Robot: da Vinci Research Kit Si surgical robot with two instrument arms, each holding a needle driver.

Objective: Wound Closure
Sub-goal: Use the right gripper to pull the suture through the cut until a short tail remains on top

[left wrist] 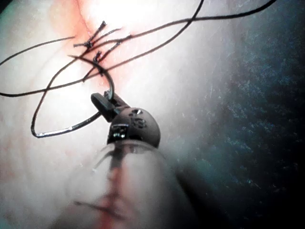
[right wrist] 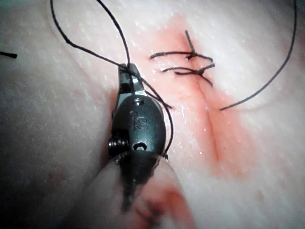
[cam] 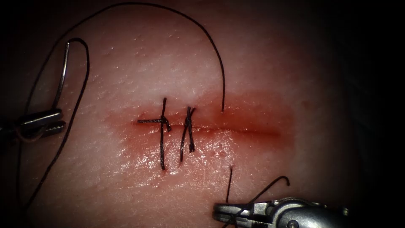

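Left tool (cam: 42, 122) is clamped on the needle (cam: 63, 71) around its middle, parked far left of the cut (cam: 236, 128), out of the tissue (cam: 295, 63). Right tool (cam: 230, 211) is closed on the thread (cam: 202, 29), probably keeping the short end under control.

Brightly lit over the tissue (cam: 177, 63) between the two tools. Falls off to deep shadow behind the left tool (cam: 60, 119) and beyond the right tool (cam: 218, 213). Glints wetly on the red fluid (cam: 139, 147) ahead of the right tool. Glares white past the left tool's tip in its wrist view.
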